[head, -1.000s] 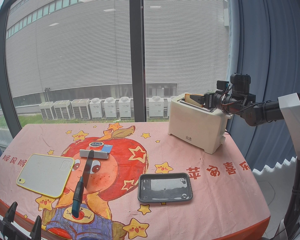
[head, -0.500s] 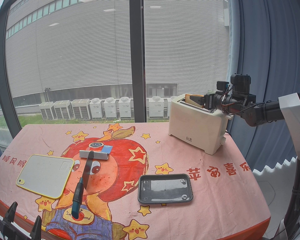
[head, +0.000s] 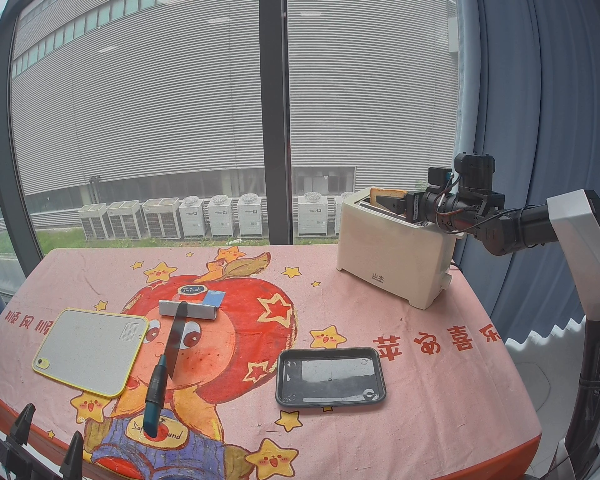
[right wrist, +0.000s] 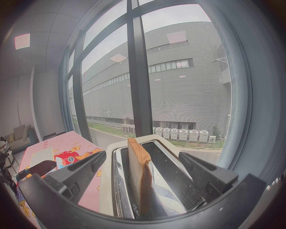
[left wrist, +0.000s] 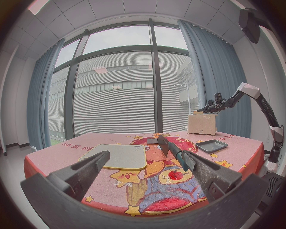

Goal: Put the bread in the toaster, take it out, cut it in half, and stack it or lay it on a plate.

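Bread (right wrist: 138, 176) upright in toaster (head: 390, 256) w/ brown crust

Office-like room — tiled ceiling (left wrist: 119, 12), tall windows (left wrist: 116, 95), blue curtains (left wrist: 220, 74), sofa (right wrist: 19, 135).

- Bread slice (right wrist: 139, 176): tan-crusted, upright in one slot of the cream toaster (head: 390, 256), top poking out.
- Black rectangular plate (head: 330, 376): flat, in front of the toaster.
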Motion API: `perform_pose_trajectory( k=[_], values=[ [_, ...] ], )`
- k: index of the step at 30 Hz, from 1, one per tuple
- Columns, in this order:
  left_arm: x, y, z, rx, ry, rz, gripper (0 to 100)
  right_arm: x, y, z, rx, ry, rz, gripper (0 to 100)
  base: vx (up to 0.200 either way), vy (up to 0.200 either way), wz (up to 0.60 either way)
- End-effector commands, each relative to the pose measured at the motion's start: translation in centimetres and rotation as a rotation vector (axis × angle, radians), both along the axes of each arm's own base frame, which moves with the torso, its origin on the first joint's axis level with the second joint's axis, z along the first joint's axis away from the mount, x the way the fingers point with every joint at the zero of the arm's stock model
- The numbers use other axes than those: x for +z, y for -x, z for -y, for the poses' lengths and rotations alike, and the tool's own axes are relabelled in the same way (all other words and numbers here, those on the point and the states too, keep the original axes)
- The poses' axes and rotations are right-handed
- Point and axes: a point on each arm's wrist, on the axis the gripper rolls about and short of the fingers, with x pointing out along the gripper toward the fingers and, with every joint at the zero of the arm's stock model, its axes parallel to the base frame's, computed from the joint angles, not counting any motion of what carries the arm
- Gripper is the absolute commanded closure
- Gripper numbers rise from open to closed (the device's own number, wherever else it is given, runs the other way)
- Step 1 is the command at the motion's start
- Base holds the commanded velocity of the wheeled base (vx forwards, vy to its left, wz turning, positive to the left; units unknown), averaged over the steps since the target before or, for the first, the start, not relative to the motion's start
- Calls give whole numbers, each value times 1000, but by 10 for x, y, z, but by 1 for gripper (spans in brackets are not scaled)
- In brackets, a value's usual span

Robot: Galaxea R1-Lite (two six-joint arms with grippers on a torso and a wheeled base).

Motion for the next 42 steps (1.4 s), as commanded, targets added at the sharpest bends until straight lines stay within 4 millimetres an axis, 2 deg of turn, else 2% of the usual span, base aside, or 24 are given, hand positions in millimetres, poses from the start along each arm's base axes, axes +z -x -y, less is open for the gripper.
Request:
perform_pose_trajectory(
  k=[1,18,32,42],
  values=[
    [-4,-1,0,1,0,-8,0,-3,-2,0,0,0,-2,100,0,0,0],
    [-4,-1,0,1,0,-8,0,5,2,0,1,-4,10,100,0,0,0],
    [-4,-1,0,1,0,-9,0,42,19,3,1,-31,81,100,0,0,0],
    [-4,-1,0,1,0,-9,0,56,29,6,-1,-42,121,100,-180,0,0]
  ],
)
